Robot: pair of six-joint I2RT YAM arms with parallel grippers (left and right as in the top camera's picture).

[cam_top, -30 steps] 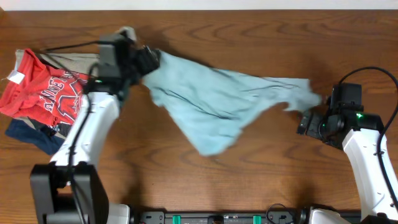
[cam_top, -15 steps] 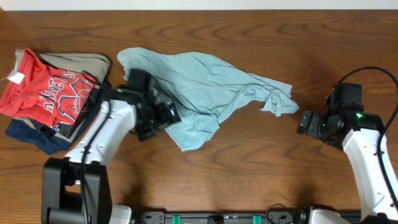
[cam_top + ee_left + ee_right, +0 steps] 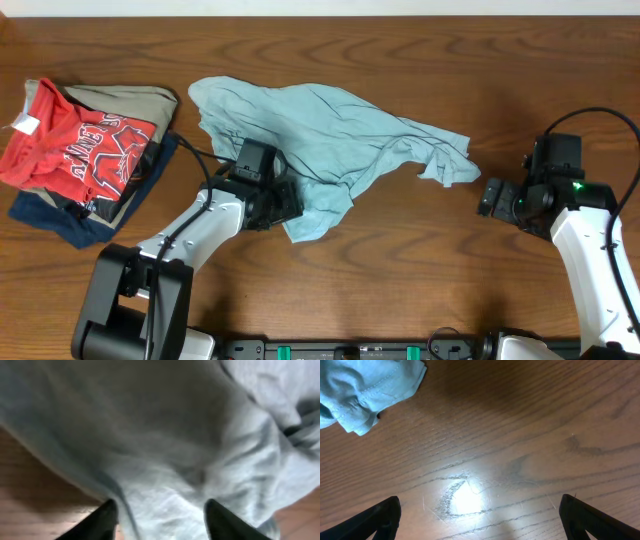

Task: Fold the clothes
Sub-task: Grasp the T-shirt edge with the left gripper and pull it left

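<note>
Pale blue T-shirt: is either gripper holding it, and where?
Right gripper: open, nothing held. Left gripper straddles the T-shirt near its front edge, fingers apart; whether it grips cannot be told.

Overhead looks straight down on the whole surface [image 3: 400, 260]; both wrist views sit close, sharing the blue T-shirt [image 3: 330, 130].

- Site type: robot manipulation lab workstation.
- Two white articulated arms, the left arm [image 3: 190, 232] and the right arm [image 3: 585, 242], are mounted at the lower frame edge.
- Black base rail [image 3: 350, 351] with green connectors, lower centre.
- Exposed cable [image 3: 598, 110], right side.
- Plain wood-grain surface [image 3: 400, 280].
</note>
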